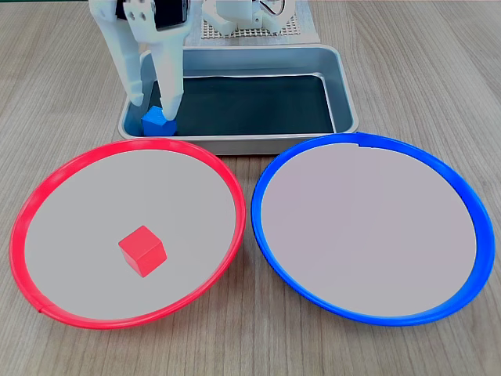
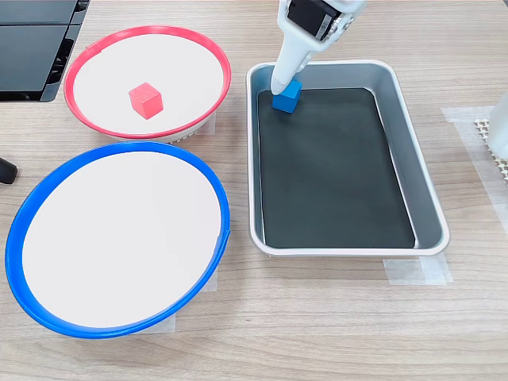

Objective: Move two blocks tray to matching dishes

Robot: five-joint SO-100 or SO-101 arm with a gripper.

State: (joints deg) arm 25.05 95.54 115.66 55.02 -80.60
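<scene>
Pincer [image 1: 154,110] is being set around the blue block [image 1: 157,122] in the tray [image 1: 344,94], closing and lifting toward the blue dish [image 1: 438,168] being called for next.

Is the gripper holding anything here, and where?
Not clearly: gripper fingers straddle the blue block in the tray, still on the liner; contact cannot be told.

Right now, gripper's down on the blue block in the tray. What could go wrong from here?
1. The blue block sits in the tray corner by the rim; the gripper fingers could catch the wall or pinch off-centre.
2. The blue-rimmed dish is the far one; a weak grasp might drop it into the red-rimmed dish.
</scene>
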